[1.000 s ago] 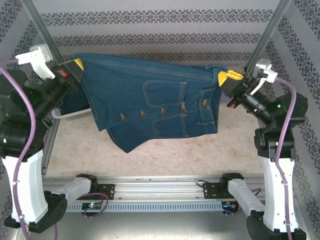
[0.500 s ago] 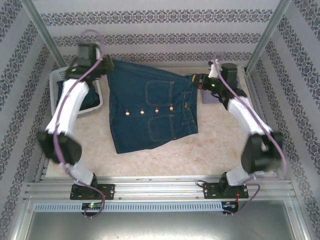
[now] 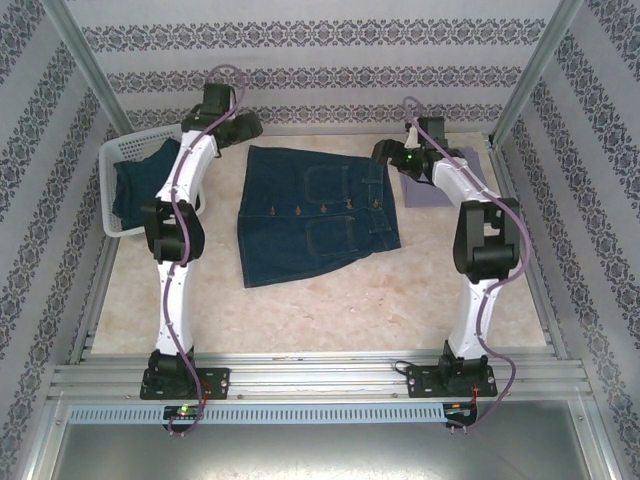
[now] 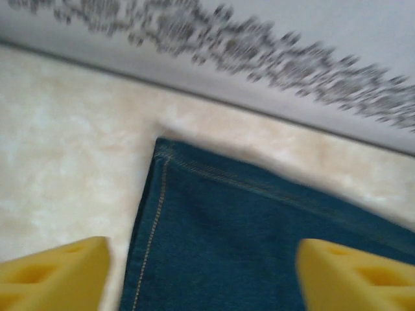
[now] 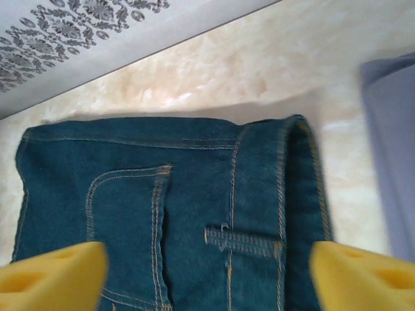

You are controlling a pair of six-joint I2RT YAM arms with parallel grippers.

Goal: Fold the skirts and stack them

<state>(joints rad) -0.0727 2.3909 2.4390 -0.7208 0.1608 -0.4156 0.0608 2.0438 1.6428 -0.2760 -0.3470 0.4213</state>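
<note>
Left tool (image 4: 201, 275) and right tool (image 5: 207, 275): jaws spread, holding nothing, each above a far corner of the denim skirt (image 3: 315, 210), which lies flat on the bench (image 3: 330, 320), apparently laid out for folding. Grey-lavender skirt (image 3: 432, 188) just right of it; basket (image 3: 112, 160) to its left. Bare bench lies beyond its near edge.

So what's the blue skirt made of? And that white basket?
The blue skirt looks like denim: thick matte dark-blue cloth with tan stitched seams, pockets and small metal-looking studs. The white basket seems to be plastic mesh, smooth and stiff, though it is small here.
</note>
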